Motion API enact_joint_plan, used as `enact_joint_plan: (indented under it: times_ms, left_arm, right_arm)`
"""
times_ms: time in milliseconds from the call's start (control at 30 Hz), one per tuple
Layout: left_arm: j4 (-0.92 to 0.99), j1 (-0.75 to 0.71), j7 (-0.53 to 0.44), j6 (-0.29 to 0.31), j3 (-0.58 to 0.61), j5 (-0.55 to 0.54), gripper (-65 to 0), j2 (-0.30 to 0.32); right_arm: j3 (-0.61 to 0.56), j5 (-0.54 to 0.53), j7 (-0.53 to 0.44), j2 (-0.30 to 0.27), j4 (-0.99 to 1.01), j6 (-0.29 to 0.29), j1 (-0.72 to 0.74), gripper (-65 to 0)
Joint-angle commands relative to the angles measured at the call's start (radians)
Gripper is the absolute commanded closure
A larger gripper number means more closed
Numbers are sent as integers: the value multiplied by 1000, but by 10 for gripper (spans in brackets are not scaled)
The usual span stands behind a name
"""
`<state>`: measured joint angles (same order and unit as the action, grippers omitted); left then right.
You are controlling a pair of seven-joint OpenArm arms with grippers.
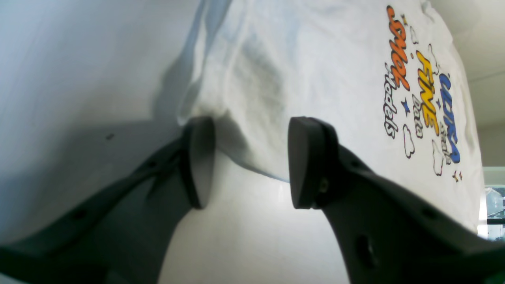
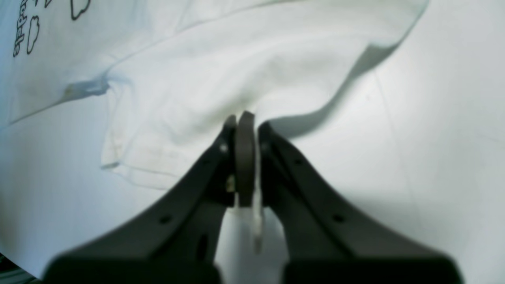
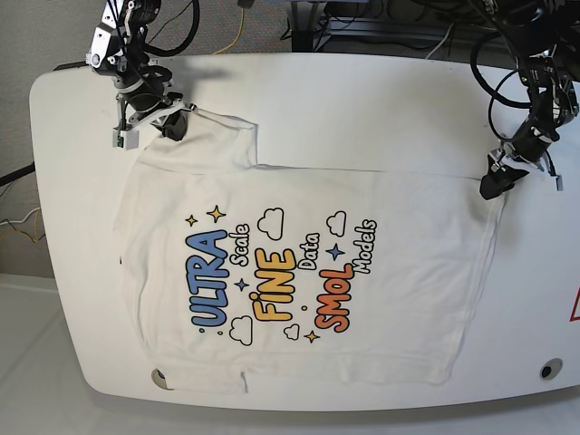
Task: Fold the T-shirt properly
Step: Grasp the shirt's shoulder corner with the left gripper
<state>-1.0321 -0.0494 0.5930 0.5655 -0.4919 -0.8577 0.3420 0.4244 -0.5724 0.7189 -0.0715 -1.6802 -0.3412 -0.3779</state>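
My right hand pinches the T-shirt by its far edge to hold that side up off the desk, the print between my hands reads "ULTRA Scale FiNE Data SMOL Models", and my left hand stands half open around the opposite edge.

The T-shirt is white and short-sleeved, lying print-up and mostly flat across the middle of the counter, reaching close to its near edge. The print reads "ULTRA" in blue, "FiNE" in yellow and "SMOL" in orange, set among clouds and stars. One far corner, toward the counter's far left corner, is bunched and lifted, and the fabric there is folded over. The opposite corner seems slightly raised off the counter.
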Motion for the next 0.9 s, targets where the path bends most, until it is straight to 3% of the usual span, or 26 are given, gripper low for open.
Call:
enact_joint_plan:
  times_ms: [0,467,867]
  left_arm:
    - [24,4,42,-15,7,45,-260,4]
    - [24,34,101,1,4,14,-342,12]
    - [32,42,87,9,10,62,-373,7]
  right_arm:
    - [3,3,6,-6,-11,-1,-1,0]
    - [-2,5,11,-11,-7,2,-1,0]
    - [-1,2,11,-12,-9,-1,2,0]
